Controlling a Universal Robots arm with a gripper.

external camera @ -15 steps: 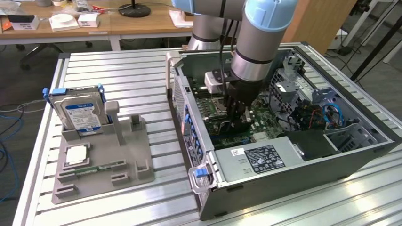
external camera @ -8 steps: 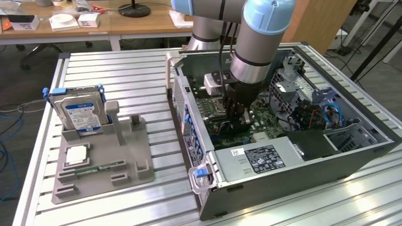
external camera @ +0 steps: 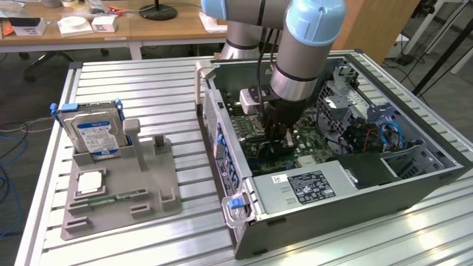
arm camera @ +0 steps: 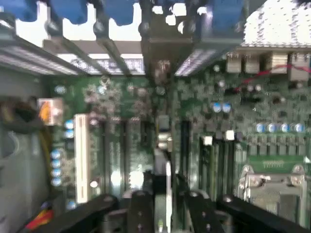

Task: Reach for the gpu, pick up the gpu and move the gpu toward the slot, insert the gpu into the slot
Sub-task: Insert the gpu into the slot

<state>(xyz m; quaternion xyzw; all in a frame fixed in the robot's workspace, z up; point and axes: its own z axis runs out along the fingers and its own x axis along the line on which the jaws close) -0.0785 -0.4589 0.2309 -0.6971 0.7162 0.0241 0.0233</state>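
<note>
The gpu (arm camera: 166, 171) appears edge-on in the wrist view as a thin card. It stands upright among the long black slots (arm camera: 184, 141) of the green motherboard (arm camera: 228, 136); the slot under it is hidden by the card. My gripper (arm camera: 166, 209) straddles its top edge. The fingers (arm camera: 140, 208) stand on either side with a narrow dark gap to the card, so the gripper is open. In the exterior view the gripper (external camera: 277, 141) is deep inside the open computer case (external camera: 221, 83), low over the motherboard.
The case's metal walls, its power supply (external camera: 310, 185) and a drive cage with cables (external camera: 369, 130) crowd the arm. A CPU socket (arm camera: 272, 184) lies close by. On the slatted table a grey holder (external camera: 118, 188) carries a blue-labelled hard drive (external camera: 92, 133) and a memory stick (external camera: 111, 197).
</note>
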